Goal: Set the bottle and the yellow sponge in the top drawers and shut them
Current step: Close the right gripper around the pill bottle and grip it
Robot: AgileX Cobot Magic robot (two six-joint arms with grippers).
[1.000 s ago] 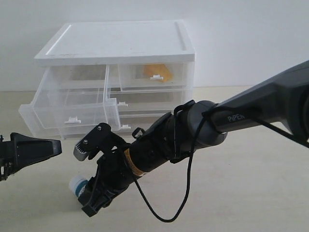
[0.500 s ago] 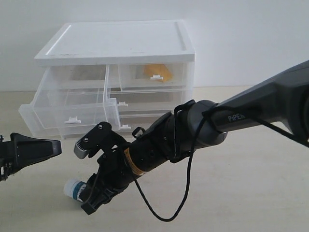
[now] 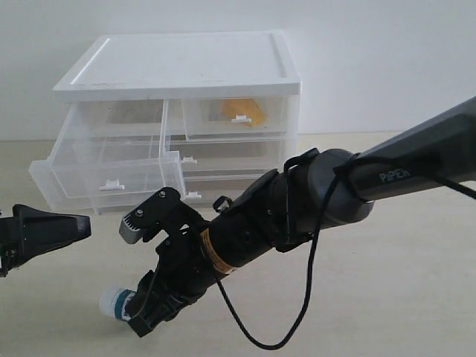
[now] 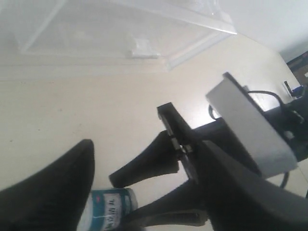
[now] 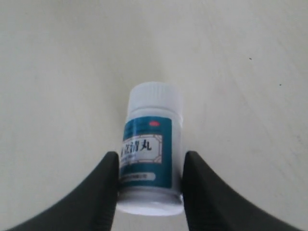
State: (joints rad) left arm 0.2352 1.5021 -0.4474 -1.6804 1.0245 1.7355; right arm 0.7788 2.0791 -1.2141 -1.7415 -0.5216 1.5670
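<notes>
The bottle [image 5: 151, 154], with its white cap and teal label, sits between the two black fingers of my right gripper [image 5: 150, 161], which press on its sides near the base. In the exterior view this gripper [image 3: 132, 311] has reached across to the lower left, low over the table, and the bottle's cap [image 3: 111, 301] pokes out leftwards. My left gripper [image 3: 74, 227] stands open at the left edge, away from it. Neither left finger [image 4: 53, 192] is next to the bottle [image 4: 108, 209]. The yellow sponge [image 3: 242, 110] lies inside the shut right top drawer. The left top drawer [image 3: 111, 167] is pulled far out.
The white-topped chest [image 3: 186, 63] stands at the back against the wall, with two full-width drawers under the top ones. The right arm [image 3: 335, 197] stretches across the table in front of the chest, and a black cable [image 3: 297, 312] hangs from it.
My right gripper has moved slightly lower and nearer the front edge, with the bottle between its fingers. The left gripper has hardly moved.
</notes>
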